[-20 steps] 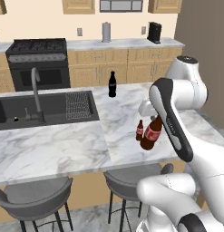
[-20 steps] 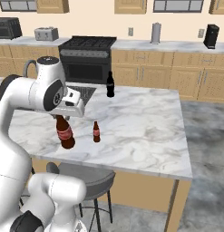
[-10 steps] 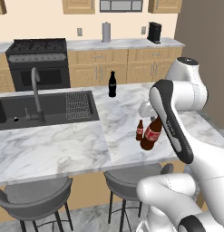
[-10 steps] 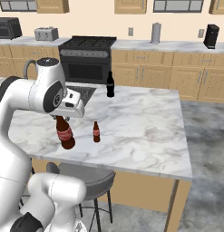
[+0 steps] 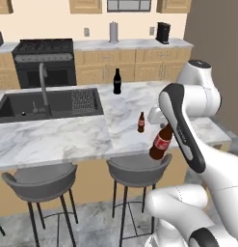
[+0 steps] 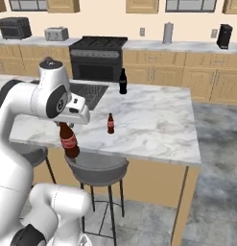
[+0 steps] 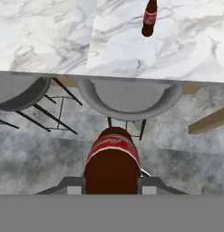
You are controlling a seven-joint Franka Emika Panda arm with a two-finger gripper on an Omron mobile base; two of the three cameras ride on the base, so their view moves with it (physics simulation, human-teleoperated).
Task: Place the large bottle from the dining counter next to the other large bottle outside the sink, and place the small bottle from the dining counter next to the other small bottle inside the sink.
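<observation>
One large bottle (image 5: 161, 143), brown with a red label, hangs clamped in the gripper (image 6: 68, 126) off the near edge of the worktop (image 6: 153, 120), above a grey stool (image 6: 97, 168). It tilts, its base swung down and toward the stool, and the hand view looks along its body with the gripper's fingers (image 7: 71, 185) pressed to either side of it. The small bottle (image 5: 141, 122) stands upright on the marble, near the held one and well in from the edge. The other large bottle (image 5: 117, 81), glossy black, stands at the far side of the worktop, just right of the sink (image 5: 48, 103) and its wire rack.

The step in hand looks like the carry: the bottle is off the surface but far from its place. To do it well, I would lift it clear of the worktop edge first, then swing it left and away over the marble, keeping it high enough to pass above the small bottle. It should be brought upright before lowering, and set down just beside the black bottle without knocking it, outside the basin.

The red label carries pale script in a cola style, too blurred to read.
</observation>
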